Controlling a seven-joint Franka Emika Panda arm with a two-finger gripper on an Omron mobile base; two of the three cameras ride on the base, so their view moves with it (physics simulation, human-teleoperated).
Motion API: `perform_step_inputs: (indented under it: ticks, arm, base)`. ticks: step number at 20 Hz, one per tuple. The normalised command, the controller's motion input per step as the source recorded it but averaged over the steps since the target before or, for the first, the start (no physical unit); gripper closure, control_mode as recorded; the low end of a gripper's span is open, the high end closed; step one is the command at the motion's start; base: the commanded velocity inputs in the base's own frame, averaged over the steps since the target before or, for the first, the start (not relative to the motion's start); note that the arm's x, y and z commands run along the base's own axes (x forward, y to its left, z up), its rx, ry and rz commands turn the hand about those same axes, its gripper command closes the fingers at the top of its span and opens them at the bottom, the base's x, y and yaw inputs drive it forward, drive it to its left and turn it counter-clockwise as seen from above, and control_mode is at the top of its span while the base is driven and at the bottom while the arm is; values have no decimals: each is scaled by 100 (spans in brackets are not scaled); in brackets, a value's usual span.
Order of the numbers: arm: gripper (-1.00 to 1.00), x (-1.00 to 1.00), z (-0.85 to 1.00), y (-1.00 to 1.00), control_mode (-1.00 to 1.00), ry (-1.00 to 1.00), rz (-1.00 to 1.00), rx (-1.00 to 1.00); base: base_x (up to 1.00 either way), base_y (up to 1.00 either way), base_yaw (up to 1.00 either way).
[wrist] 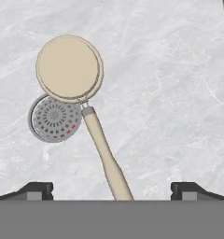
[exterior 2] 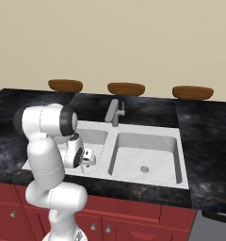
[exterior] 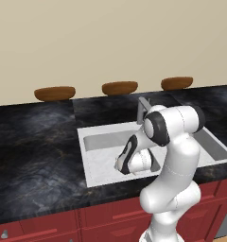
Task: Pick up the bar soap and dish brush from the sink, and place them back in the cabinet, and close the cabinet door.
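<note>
The dish brush (wrist: 81, 100) lay flat in the sink (wrist: 170, 84), its head beside the drain (wrist: 54, 118). The pincer (wrist: 111, 189) hung wide apart above its thin, light, stiff handle, probably the best place to grab

Dish brush (wrist: 88, 107) head partly covers drain (wrist: 53, 119); handle end cut off.

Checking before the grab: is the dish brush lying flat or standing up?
Lying flat. In the hand view the dish brush rests on the sink floor, its head overlapping the drain.
</note>
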Motion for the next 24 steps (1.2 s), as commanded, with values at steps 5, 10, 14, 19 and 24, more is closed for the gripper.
perform_step_inputs:
  ticks: [5,10,14,19,24]
  arm:
    - [-100,3,-17,0,-100,1,0,0]
    - [-100,5,-17,0,-100,1,0,0]
    - [-100,8,-18,0,-100,1,0,0]
    - [-100,8,-15,0,-100,1,0,0]
    - [100,3,-8,0,-100,3,0,0]
  base:
    - [0,0,0]
    - [0,0,0]
    - [0,0,0]
    - [0,0,0]
    - [0,0,0]
